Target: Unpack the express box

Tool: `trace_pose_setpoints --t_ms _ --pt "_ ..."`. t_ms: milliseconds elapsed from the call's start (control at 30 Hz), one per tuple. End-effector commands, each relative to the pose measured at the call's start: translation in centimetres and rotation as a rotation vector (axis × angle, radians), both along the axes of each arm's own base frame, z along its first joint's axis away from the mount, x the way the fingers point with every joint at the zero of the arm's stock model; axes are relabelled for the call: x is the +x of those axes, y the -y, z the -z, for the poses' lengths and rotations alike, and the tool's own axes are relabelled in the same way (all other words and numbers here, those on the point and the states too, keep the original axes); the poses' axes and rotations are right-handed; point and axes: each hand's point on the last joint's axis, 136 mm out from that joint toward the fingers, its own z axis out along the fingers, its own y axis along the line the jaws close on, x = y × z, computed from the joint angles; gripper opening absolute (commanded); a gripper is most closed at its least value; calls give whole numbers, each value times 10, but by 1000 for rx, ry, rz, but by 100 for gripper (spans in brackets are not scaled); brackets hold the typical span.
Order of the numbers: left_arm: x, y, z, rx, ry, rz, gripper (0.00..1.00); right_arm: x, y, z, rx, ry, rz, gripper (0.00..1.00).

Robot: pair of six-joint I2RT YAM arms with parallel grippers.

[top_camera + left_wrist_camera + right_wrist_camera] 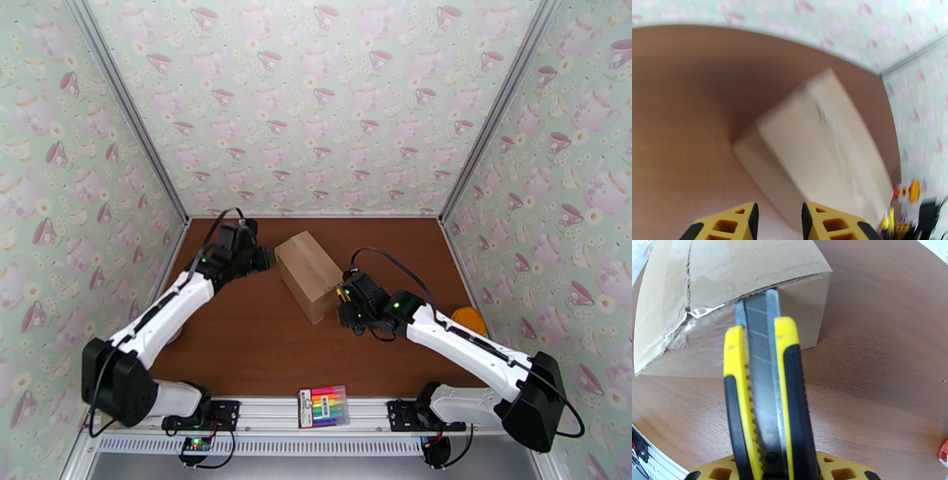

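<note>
While the right hand (774, 465) pinches a knife (764, 398) touching the express box (734, 267), the left hand (779, 215) hangs part-spread, empty.

a robot test booth, with teacup-print panel walls (316, 95) on aluminium framing (131, 110)

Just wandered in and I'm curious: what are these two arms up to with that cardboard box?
They're opening the express box. The right arm's jaws grip a yellow utility knife, its blade tip at the top edge of the box's near end, where the tape looks torn. The left arm's jaws stand open beside the far end, holding nothing. The flaps are not yet lifted.
</note>
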Motion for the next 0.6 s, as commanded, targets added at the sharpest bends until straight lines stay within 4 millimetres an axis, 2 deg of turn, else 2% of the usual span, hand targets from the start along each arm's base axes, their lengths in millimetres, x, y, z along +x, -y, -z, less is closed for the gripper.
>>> trace_pose_setpoints --t_ms 0,100,200,400,567 --pt "-33 3 29 12 -90 -26 37 8 -1 -12 34 51 24 0" --pt "-56 23 43 -39 -120 18 37 8 1 -11 25 51 28 0" --pt "-66 35 48 -62 -122 22 36 8 0 -11 26 49 28 0" --pt "-77 69 60 -179 -128 37 35 8 0 -13 24 51 26 0" --pt "-79 88 67 -194 -131 56 35 8 3 -15 13 58 27 0"
